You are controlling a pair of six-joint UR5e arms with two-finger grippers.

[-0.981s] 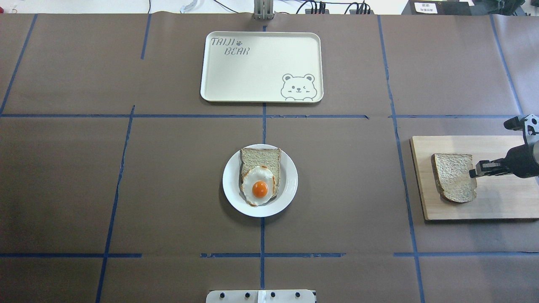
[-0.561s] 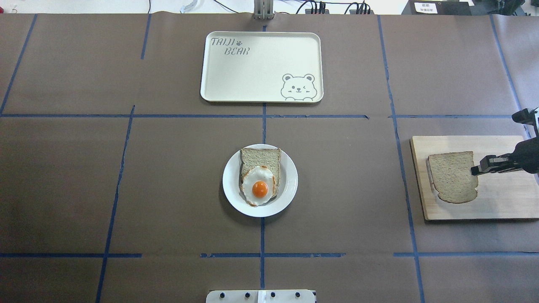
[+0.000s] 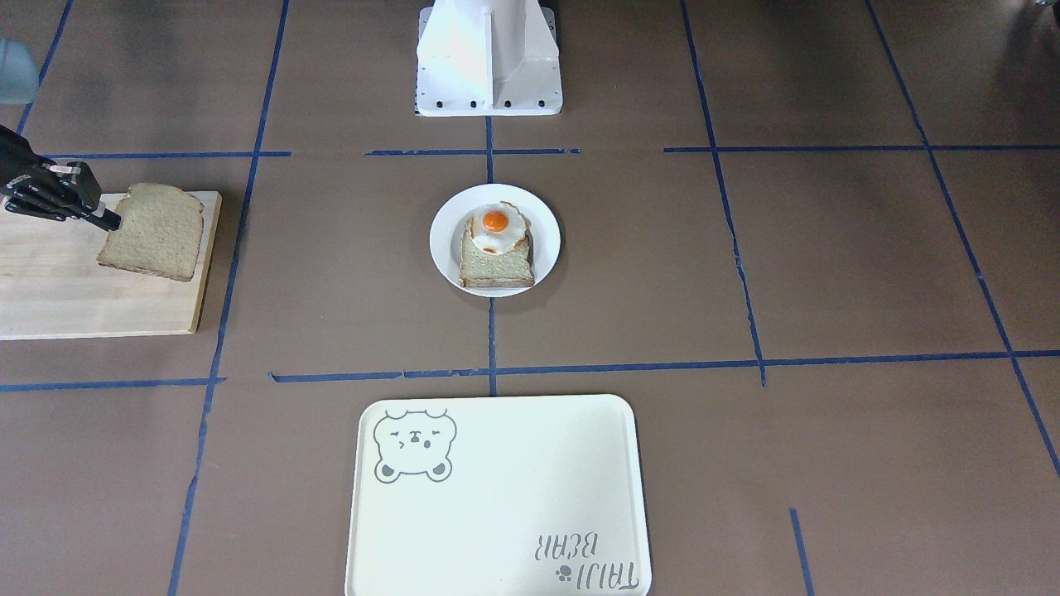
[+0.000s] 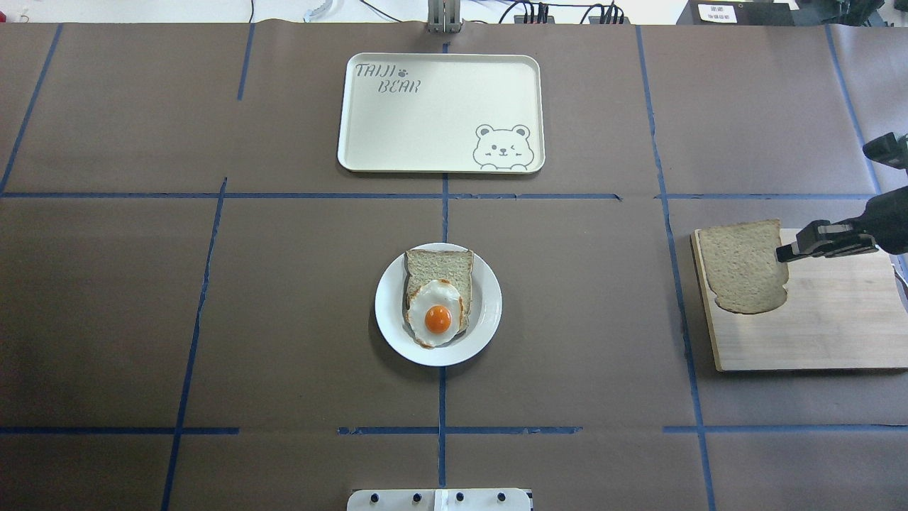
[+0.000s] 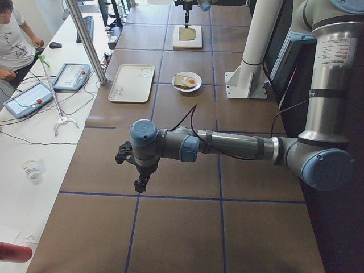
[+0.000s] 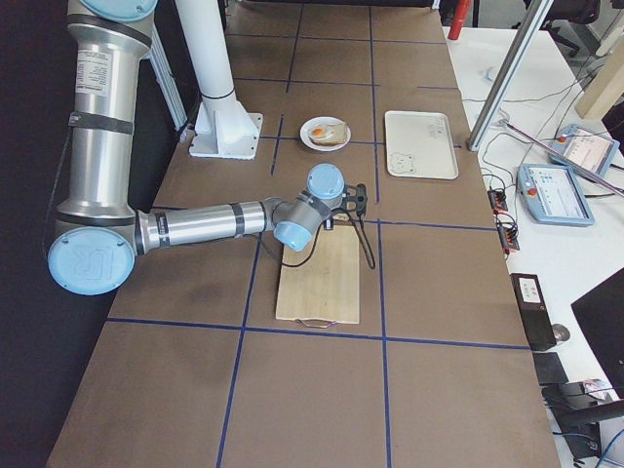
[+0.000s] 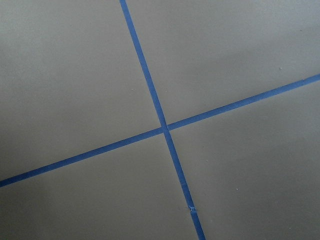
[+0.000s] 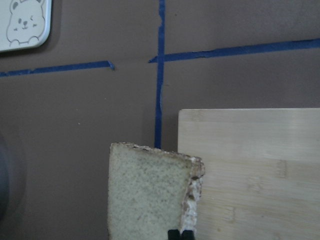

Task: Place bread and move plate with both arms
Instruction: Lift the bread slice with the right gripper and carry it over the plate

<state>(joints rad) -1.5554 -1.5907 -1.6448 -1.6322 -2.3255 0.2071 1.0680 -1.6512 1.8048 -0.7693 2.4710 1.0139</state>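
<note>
My right gripper (image 4: 782,255) pinches the bread (image 4: 741,266) by one edge; it's light, soft and probably floppy, so I carry it gently.

The table (image 4: 142,319) is covered with brown matte paper, and lines of blue tape (image 4: 319,195) divide it into large rectangles. The light is soft and even, with only some weak darker patches on the paper. Beyond the far edge, black cables (image 4: 560,13) lie on a white surface. Beside the table stands a long white bench (image 5: 23,199); on it are a teach pendant (image 5: 71,77), a second pendant (image 5: 27,99), a dark keyboard (image 5: 90,27), a mouse (image 5: 54,44) and a paper cup (image 5: 31,169). A slanted aluminium post (image 5: 86,40) rises between bench and table, and a person in a white T-shirt (image 5: 11,40) is at the bench
</note>
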